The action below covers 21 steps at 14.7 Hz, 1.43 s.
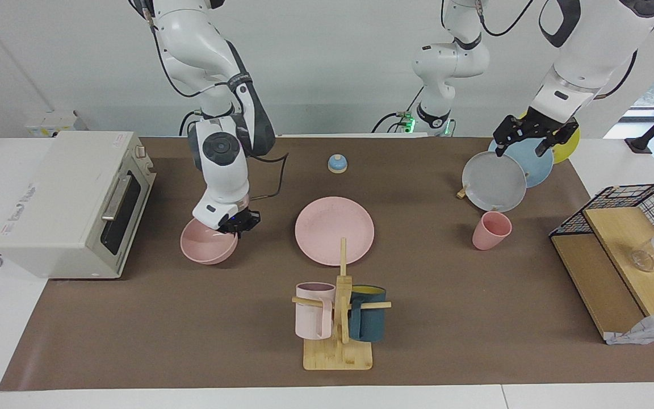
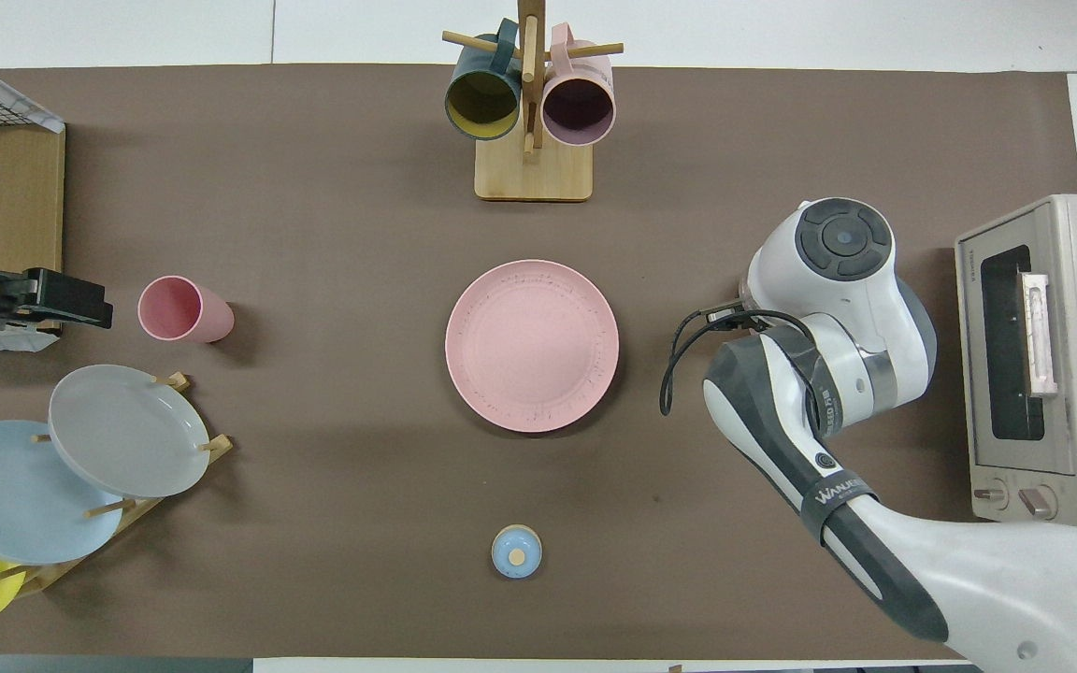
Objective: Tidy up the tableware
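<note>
- Brown mat (image 1: 191, 341) covers the table, white wall at the robots' end.
- Pink plate (image 1: 334, 230) lies flat mid-table, nothing on it.
- Pink bowl (image 1: 208, 243) sits toward the right arm's end, just in front of the toaster oven (image 1: 71, 201); it looks tilted. Hidden under the arm in the overhead view.
- Right gripper (image 1: 240, 222) is down at the bowl's rim, on the side nearest the plate. Fingers seem to pinch the rim, but can't tell for sure whether they're clenched.
- Pink cup (image 1: 491, 230) stands toward the left arm's end, open end up, apart from the plate, just beside the plate rack.
- Left gripper (image 1: 525, 140) hangs near the pink cup, fingers spread, holding nothing.
- Yellow plate (image 1: 566, 145) is last in the rack, closest to the robots.
- Mug stand (image 1: 339, 329) is farther from the robots than the plate, w/ a pale pink mug (image 1: 314, 309) & a dark blue mug (image 1: 368, 312) hung on its pegs.
- Small blue bell (image 1: 338, 163) is nearer to the robots than the plate.
- Wire & wood shelf (image 1: 616, 250) at the left arm's end of the table.
</note>
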{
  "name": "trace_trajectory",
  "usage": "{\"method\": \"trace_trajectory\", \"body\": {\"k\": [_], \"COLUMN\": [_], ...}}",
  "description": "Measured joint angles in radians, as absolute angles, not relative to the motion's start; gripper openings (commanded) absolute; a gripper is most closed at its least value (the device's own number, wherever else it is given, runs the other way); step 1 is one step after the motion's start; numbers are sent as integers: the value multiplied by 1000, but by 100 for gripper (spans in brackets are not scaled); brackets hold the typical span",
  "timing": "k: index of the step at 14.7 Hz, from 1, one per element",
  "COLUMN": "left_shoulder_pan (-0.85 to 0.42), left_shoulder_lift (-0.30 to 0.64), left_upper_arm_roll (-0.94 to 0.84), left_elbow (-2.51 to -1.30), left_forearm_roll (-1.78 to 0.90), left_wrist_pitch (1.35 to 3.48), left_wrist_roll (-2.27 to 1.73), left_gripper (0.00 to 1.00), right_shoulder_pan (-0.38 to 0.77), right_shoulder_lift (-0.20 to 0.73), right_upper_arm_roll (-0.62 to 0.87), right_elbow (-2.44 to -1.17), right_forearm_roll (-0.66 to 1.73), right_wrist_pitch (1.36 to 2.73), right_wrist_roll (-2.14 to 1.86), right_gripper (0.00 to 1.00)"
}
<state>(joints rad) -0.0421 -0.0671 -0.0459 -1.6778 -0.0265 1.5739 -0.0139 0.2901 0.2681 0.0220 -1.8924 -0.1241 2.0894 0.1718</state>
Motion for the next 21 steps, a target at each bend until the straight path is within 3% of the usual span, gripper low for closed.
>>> {"method": "trace_trajectory", "body": {"k": [4,8,14,21], "left_shoulder_pan": [-40,-40,-46,-46], "left_shoulder_lift": [-64,9,80,90], "left_upper_arm_roll": [-45,-47,-57,-57], "left_elbow": [-1685,-1754,-1997,-2017], "left_forearm_roll": [-26,-27,-38,-56], "left_wrist_pitch": [1592,1725,2004,2078], "left_wrist_roll": [-16,-16,-69,-71], "left_gripper": [100,100,100,100], "right_shoulder_pan": [487,660,702,726], "right_shoulder_lift": [381,524,571,600], "right_upper_arm_roll": [27,28,28,28], "right_elbow": [-1585,-1407,-1397,-1414], "right_forearm_roll": [-124,-124,-124,-138], "right_wrist_pitch": [1868,1844,1964,1985], "right_wrist_roll": [413,669,732,741], "right_gripper": [0,0,0,0]}}
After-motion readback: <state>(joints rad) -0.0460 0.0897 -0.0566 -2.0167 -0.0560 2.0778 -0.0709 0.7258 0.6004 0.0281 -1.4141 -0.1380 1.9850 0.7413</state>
